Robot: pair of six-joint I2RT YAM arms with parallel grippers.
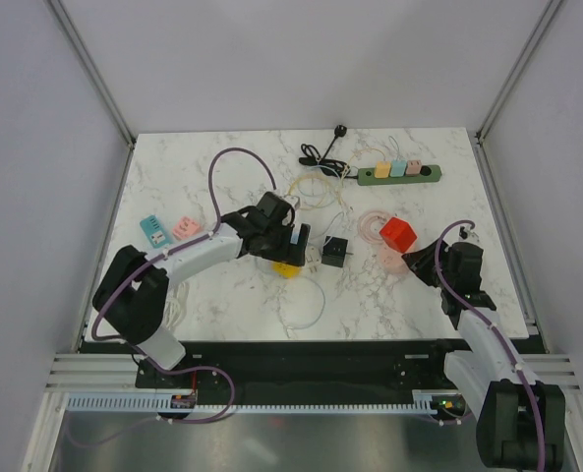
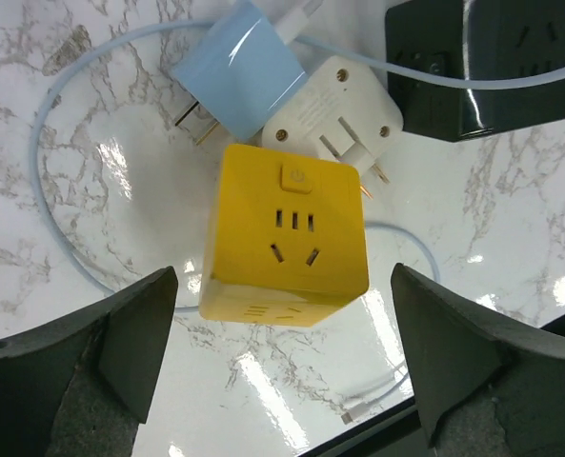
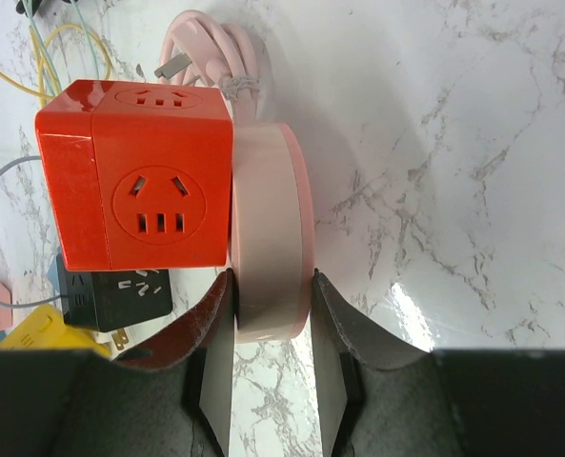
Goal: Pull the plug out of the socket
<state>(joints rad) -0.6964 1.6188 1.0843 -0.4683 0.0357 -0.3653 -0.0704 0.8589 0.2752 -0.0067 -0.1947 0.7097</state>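
My right gripper (image 3: 272,314) is shut on the edge of a pink round socket (image 3: 271,238), which is held flat. A red cube plug (image 3: 134,190) sits on its top face. In the top view the right gripper (image 1: 419,264) holds the pink socket (image 1: 391,259) with the red cube (image 1: 399,233) on top of it. My left gripper (image 2: 287,362) is open, its fingers wide apart above a yellow cube socket (image 2: 287,243). A blue adapter (image 2: 244,71) and a white adapter (image 2: 334,105) lie against the cube's far side, prongs showing. The left gripper (image 1: 293,246) hovers over the yellow cube (image 1: 288,268).
A black cube socket (image 1: 334,254) lies between the two grippers. A green power strip (image 1: 399,172) with several coloured adapters and a black cord (image 1: 320,152) lie at the back. Teal (image 1: 154,230) and pink (image 1: 186,228) plugs lie at the left. A white cable loop (image 1: 306,305) lies in front.
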